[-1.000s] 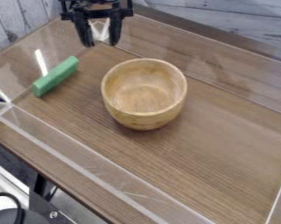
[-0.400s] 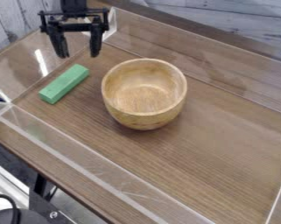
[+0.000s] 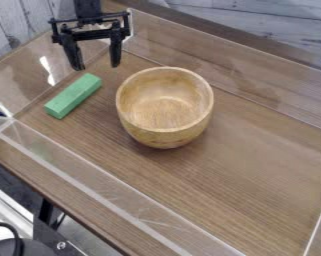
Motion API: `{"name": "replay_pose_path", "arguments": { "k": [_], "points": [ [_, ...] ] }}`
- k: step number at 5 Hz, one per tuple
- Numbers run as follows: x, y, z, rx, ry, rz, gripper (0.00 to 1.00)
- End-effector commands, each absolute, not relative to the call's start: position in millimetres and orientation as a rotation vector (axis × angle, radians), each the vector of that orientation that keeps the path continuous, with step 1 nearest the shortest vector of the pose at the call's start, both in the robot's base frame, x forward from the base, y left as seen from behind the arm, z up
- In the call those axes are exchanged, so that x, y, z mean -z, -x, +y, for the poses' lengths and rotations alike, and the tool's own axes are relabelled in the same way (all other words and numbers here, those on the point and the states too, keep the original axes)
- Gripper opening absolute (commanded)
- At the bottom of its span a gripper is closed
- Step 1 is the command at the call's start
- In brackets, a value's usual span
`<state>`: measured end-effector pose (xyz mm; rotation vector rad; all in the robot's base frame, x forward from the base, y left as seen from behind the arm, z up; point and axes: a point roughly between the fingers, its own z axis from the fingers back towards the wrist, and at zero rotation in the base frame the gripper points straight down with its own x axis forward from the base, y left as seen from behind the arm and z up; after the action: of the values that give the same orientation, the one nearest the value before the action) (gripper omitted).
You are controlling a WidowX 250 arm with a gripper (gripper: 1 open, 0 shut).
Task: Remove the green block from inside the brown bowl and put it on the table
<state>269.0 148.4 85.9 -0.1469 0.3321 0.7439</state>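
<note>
The green block (image 3: 72, 95) lies flat on the table (image 3: 243, 190), left of the brown bowl (image 3: 164, 106) and a little apart from it. The bowl stands upright near the middle with nothing showing inside it. My gripper (image 3: 93, 57) hangs over the table's far left, above and just behind the block. Its two dark fingers (image 3: 69, 50) stand wide open with nothing between them.
Low clear acrylic walls (image 3: 69, 175) run along the table's front-left and far edges. Bare wood-grain surface stretches right of and in front of the bowl. Dark cables and a frame show below the front-left corner.
My gripper went from partly open to wide open and moved left, then slightly nearer the block. The green block shifted a little right and settled flat on the table.
</note>
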Motion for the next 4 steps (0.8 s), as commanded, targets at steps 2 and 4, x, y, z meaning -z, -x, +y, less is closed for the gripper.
{"name": "replay_pose_path", "arguments": {
  "k": [2,4],
  "points": [
    [-111.8,-286.7,162.4,-0.836,0.181,0.271,1.0],
    [-115.6,-292.7,188.0,-0.93,0.187,0.269,0.0]
  ]
}}
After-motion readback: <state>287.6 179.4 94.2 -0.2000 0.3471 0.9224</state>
